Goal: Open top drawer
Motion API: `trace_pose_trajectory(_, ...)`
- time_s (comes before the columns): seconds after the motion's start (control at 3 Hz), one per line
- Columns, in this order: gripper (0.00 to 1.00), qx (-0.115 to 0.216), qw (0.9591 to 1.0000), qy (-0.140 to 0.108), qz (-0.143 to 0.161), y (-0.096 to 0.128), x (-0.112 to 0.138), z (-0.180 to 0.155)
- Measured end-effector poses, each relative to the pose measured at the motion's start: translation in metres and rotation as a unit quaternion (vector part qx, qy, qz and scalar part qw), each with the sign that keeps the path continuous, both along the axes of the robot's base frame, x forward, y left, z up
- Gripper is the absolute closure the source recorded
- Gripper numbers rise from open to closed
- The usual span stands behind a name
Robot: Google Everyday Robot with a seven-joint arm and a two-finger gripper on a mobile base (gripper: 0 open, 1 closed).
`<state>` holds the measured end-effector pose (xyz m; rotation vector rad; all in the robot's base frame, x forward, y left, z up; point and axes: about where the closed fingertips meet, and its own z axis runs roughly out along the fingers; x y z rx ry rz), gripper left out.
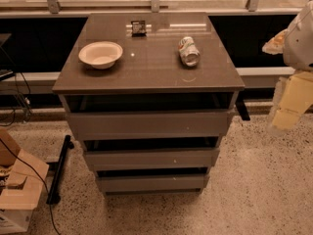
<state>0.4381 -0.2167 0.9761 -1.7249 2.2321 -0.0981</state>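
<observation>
Gripper [289, 106] hovers right of top drawer [149, 125], not touching.

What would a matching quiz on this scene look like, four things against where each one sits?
Things:
1 bowl
2 can
3 top drawer
4 gripper

Places:
A on its side, right part of the cabinet top
B right edge of the view, off to the side of the cabinet top
C upright, left part of the cabinet top
D widest front, just under the cabinet top

Pairs: 1-C, 2-A, 3-D, 4-B
</observation>
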Motion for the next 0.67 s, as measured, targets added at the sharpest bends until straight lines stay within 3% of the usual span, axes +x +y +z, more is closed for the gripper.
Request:
trace_pose_trajectory(0.33,0.0,0.0,1.0,0.0,0.0,0.0001,0.0,-0.0001)
trace_pose_trajectory(0.67,0.0,0.027,0.9996,-0.005,0.002,0.0061,0.004,-0.0076)
